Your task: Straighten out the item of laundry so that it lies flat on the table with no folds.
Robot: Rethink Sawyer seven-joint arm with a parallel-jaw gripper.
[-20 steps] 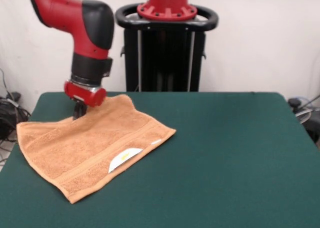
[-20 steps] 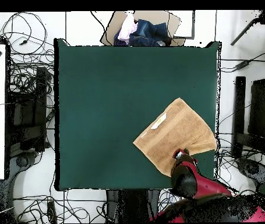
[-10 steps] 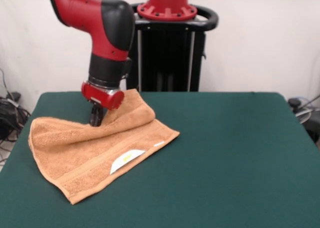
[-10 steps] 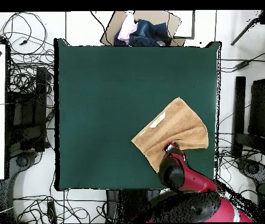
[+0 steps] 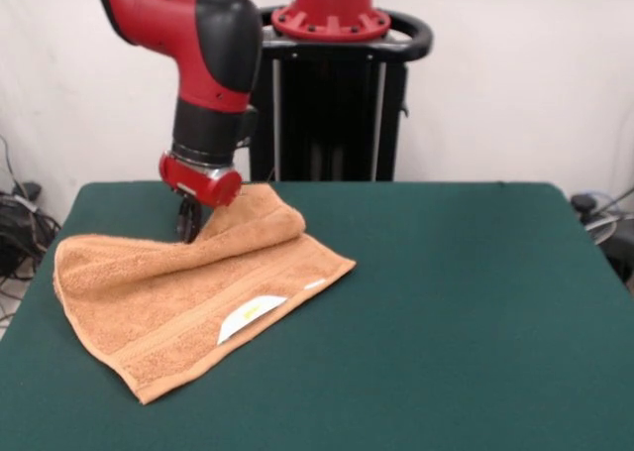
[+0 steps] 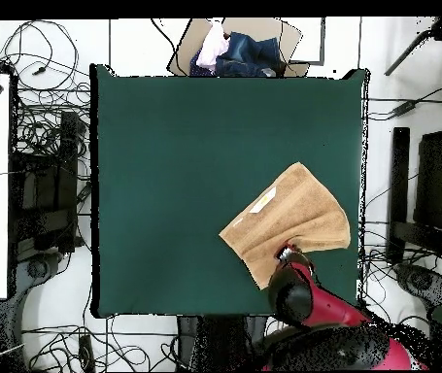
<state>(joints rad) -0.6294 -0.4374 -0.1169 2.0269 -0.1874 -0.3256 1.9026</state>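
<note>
Front view: towel lies on the table toward one side, near corner flat, white tag showing by the near edge. Farther back, its far edge is bunched into a raised fold. Gripper sits at that edge; whether it grips the cloth I cannot tell. Most lies flat; the far fold remains to be spread
</note>
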